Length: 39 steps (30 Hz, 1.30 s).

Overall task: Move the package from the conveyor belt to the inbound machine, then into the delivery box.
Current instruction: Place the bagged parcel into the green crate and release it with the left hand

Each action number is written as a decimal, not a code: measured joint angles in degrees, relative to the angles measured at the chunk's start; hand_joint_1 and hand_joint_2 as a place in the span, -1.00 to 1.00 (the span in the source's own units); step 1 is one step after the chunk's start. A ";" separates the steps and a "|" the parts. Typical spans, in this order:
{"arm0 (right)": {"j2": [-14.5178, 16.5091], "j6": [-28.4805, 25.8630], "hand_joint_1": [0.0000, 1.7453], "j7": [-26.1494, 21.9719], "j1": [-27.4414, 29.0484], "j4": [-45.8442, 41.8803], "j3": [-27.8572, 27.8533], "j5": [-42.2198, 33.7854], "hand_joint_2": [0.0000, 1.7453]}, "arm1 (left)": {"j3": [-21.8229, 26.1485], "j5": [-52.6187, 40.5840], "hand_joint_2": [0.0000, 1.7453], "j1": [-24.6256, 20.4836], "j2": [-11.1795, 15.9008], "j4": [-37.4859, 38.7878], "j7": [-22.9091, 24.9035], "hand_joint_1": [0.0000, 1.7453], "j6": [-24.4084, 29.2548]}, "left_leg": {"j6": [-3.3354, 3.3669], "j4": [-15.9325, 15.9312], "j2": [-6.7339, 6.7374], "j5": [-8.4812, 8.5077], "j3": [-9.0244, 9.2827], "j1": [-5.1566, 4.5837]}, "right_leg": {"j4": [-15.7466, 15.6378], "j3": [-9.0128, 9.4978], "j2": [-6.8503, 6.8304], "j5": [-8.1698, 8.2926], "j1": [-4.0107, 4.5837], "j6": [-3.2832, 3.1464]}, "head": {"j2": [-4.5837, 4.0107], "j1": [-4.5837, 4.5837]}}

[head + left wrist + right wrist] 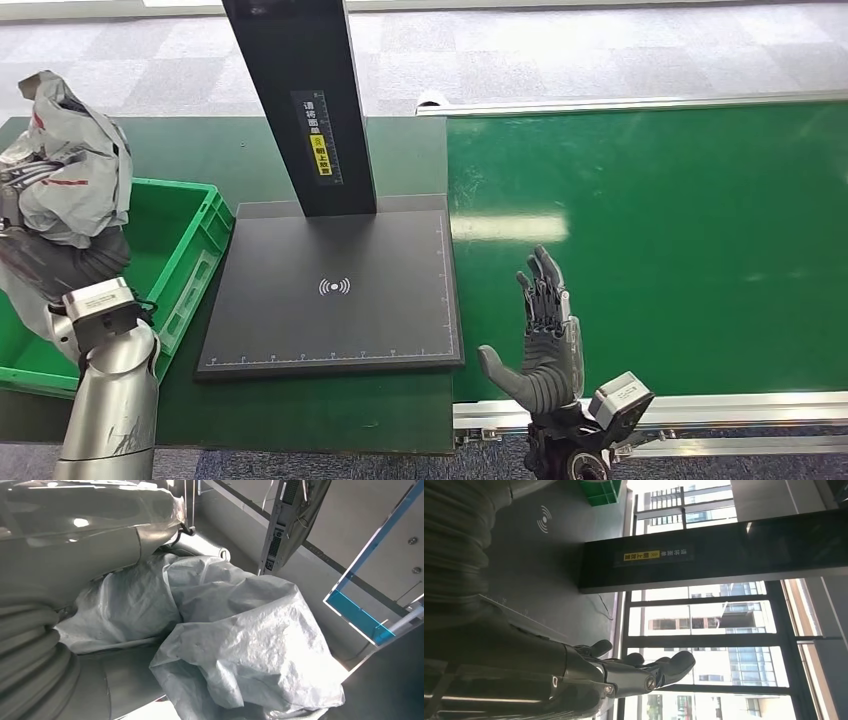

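Observation:
A crumpled grey plastic package [75, 165] with red print is held up by my left hand [30, 200] above the green delivery box [190, 250] at the left. In the left wrist view the package [235, 635] bulges out past the thumb [75, 545]. The black inbound machine plate [335, 290] with its upright post [305, 100] lies bare between box and belt. My right hand [540, 340] stands upright with fingers spread and nothing in it, over the near left part of the green conveyor belt [680, 230]. The right wrist view shows its fingers [644, 675] extended.
The belt's silver rail [700, 410] runs along its near edge. The green table surface [300, 410] surrounds the plate. The box's near rim [40, 380] reaches the table's front left, beside my left forearm [110, 400].

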 joint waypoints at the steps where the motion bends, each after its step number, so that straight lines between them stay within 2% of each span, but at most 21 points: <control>1: -0.01 0.01 -1.00 0.01 0.00 0.05 0.01 0.00 1.00 | 0.09 -0.46 1.00 -0.02 -0.02 0.02 0.01 1.00 0.00 | 0.00 0.00 0.00 0.00 0.00 0.00 | 0.00 0.00 0.00 0.00 0.00 0.00 | 0.00 0.01; 3: -0.01 0.09 -1.00 0.16 0.00 0.10 0.09 -0.01 1.00 | 0.87 -3.76 1.00 -0.62 -0.01 0.98 0.90 1.00 0.00 | 0.00 0.00 0.00 0.00 0.00 0.00 | 0.00 0.00 0.00 0.00 0.00 0.00 | 0.00 0.01; 5: -0.02 0.32 -1.00 0.58 -0.01 0.10 0.47 -0.01 1.00 | 2.29 -9.55 1.00 -2.74 0.87 5.24 4.73 1.00 -0.02 | 0.00 0.00 0.01 0.01 0.01 0.00 | 0.00 0.01 -0.02 0.01 0.00 -0.01 | -0.01 0.03; 11: -0.39 0.67 -1.00 1.85 0.06 0.10 1.73 0.01 1.00 | 8.45 -25.73 1.00 -11.02 8.61 29.76 21.16 0.95 -0.03 | -0.11 -0.02 0.39 0.07 0.10 0.06 | 0.09 -0.10 0.32 0.13 0.08 -0.19 | 0.00 -0.01; 12: -0.50 0.67 -1.00 1.97 0.14 0.10 1.85 0.03 1.00 | 9.63 -27.98 1.00 -11.81 9.67 33.24 23.13 0.90 -0.03 | -0.12 -0.02 0.40 0.08 0.09 0.07 | 0.10 -0.13 0.35 0.13 0.09 -0.20 | 0.00 0.00; 14: -0.72 0.63 -1.00 2.20 0.40 0.10 1.97 0.07 1.00 | 11.73 -31.25 1.00 -13.02 11.26 38.90 25.93 0.92 -0.02 | -0.13 -0.02 0.37 0.08 0.05 0.08 | 0.10 -0.16 0.34 0.10 0.10 -0.22 | 0.00 0.02; 16: -0.87 0.47 -1.00 2.38 0.70 0.10 2.01 0.36 1.00 | 13.34 -33.12 1.00 -13.93 12.31 43.53 27.50 1.00 -0.10 | -0.14 -0.01 0.33 0.07 0.01 0.07 | 0.10 -0.17 0.31 0.07 0.09 -0.23 | 0.00 0.02; 20: -0.99 -0.62 -1.00 2.54 1.05 -0.02 2.25 2.44 1.00 | 14.57 -34.30 1.00 -15.01 12.96 50.77 28.00 1.00 -0.37 | -0.15 -0.01 0.28 0.05 -0.03 0.04 | 0.06 -0.17 0.30 0.07 0.07 -0.23 | 0.00 0.03; 27: -1.20 -1.38 -1.00 2.69 1.34 -0.30 2.38 3.11 1.00 | 14.57 -34.53 1.00 -17.32 12.90 57.14 29.11 1.00 -0.26 | -0.14 -0.01 0.30 0.04 0.00 0.04 | 0.05 -0.16 0.30 0.08 0.06 -0.23 | 0.00 0.02; 28: -1.26 -1.43 -1.00 2.69 1.38 -0.33 2.37 3.12 1.00 | 14.57 -34.54 1.00 -17.57 12.90 57.70 29.21 0.92 -0.26 | -0.14 -0.01 0.30 0.04 0.01 0.04 | 0.06 -0.16 0.31 0.08 0.07 -0.23 | 0.00 0.02; 31: -1.31 -1.57 -1.00 2.69 1.55 -0.50 2.36 3.15 1.00 | 14.52 -34.70 1.00 -18.04 12.90 58.77 29.77 -0.58 -0.25 | -0.15 -0.01 0.32 0.04 0.01 0.06 | 0.06 -0.17 0.31 0.08 0.08 -0.23 | -0.01 0.02; 32: -1.31 -1.62 -1.00 2.69 1.60 -0.57 2.36 3.17 1.00 | 14.49 -34.75 1.00 -18.18 12.90 59.03 30.03 -1.00 -0.22 | -0.15 -0.01 0.32 0.04 0.01 0.06 | 0.06 -0.18 0.32 0.08 0.09 -0.23 | -0.01 0.02; 35: -1.31 -1.72 -1.00 2.70 1.69 -0.64 2.34 3.30 1.00 | 14.28 -33.52 1.00 -18.54 12.87 59.58 29.59 -1.00 -0.13 | -0.15 -0.01 0.31 0.03 0.01 0.06 | 0.06 -0.18 0.31 0.07 0.09 -0.23 | 0.00 0.02; 39: -1.32 -1.77 -1.00 2.72 1.89 -0.64 2.34 3.41 1.00 | 14.23 -26.40 1.00 -18.97 12.59 59.75 23.73 -1.00 -0.25 | -0.15 -0.01 0.31 0.03 0.00 0.06 | 0.06 -0.17 0.31 0.08 0.08 -0.23 | -0.01 0.03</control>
